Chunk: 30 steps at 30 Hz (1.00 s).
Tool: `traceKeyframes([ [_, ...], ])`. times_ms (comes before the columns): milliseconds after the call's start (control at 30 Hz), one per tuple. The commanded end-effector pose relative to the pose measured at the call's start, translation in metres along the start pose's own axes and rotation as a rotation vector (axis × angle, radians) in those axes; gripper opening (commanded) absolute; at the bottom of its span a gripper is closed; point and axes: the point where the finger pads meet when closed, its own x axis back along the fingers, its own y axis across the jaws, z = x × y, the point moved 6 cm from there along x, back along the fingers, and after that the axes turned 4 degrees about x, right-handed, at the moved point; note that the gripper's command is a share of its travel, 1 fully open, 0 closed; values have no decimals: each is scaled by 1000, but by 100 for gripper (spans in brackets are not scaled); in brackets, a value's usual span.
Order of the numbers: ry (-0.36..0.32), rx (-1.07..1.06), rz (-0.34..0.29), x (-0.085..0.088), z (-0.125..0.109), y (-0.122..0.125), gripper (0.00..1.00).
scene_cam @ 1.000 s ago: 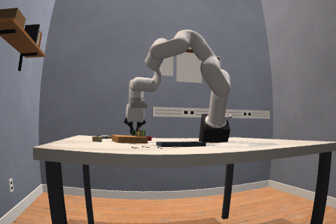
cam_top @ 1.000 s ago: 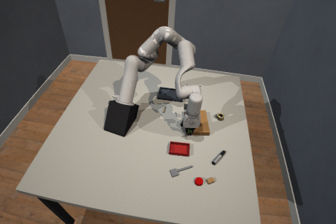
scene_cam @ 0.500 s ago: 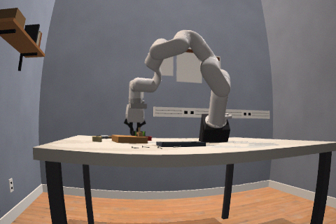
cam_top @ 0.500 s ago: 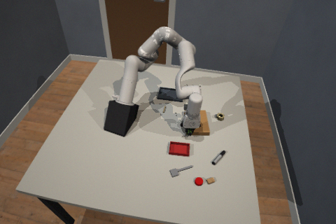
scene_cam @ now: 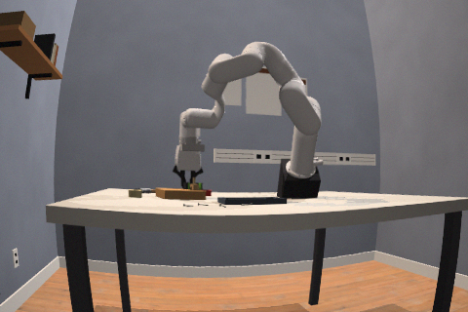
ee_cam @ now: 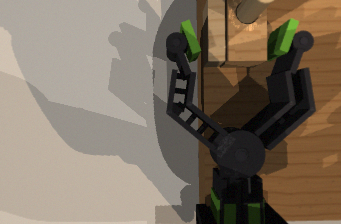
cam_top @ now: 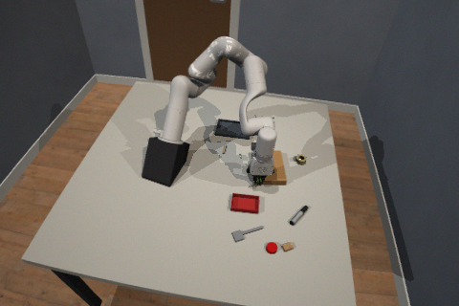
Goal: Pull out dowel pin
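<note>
My gripper (cam_top: 258,179) (scene_cam: 189,184) (ee_cam: 238,218) is shut on the spring clamp (ee_cam: 241,152), holding its handles; its jaws are spread. The clamp's green pads stand either side of the bench stop (ee_cam: 216,37) and the small wooden block (ee_cam: 246,47). The left pad is a little clear of the stop. The right pad is close beside the block; contact is unclear. The dowel pin (ee_cam: 254,9) stands in the block's top, cut off by the view's edge. Stop and block are side by side on the bench board (cam_top: 279,167) (scene_cam: 181,194) (ee_cam: 311,172), with a dark line between them; anything loose there cannot be made out.
A red tray (cam_top: 245,204) lies in front of the board, a dark tray (cam_top: 226,128) (scene_cam: 253,200) behind. A brass ring-shaped part (cam_top: 300,159) is right of the board. A marker (cam_top: 298,215), grey scraper (cam_top: 239,235), red disc (cam_top: 272,248) and small tan piece (cam_top: 287,247) lie nearer the front.
</note>
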Motion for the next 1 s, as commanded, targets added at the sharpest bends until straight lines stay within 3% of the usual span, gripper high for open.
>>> traceKeyframes([
  [0,-2,1,-2,1,0,1,27],
  [967,-2,1,-2,1,0,1,35],
])
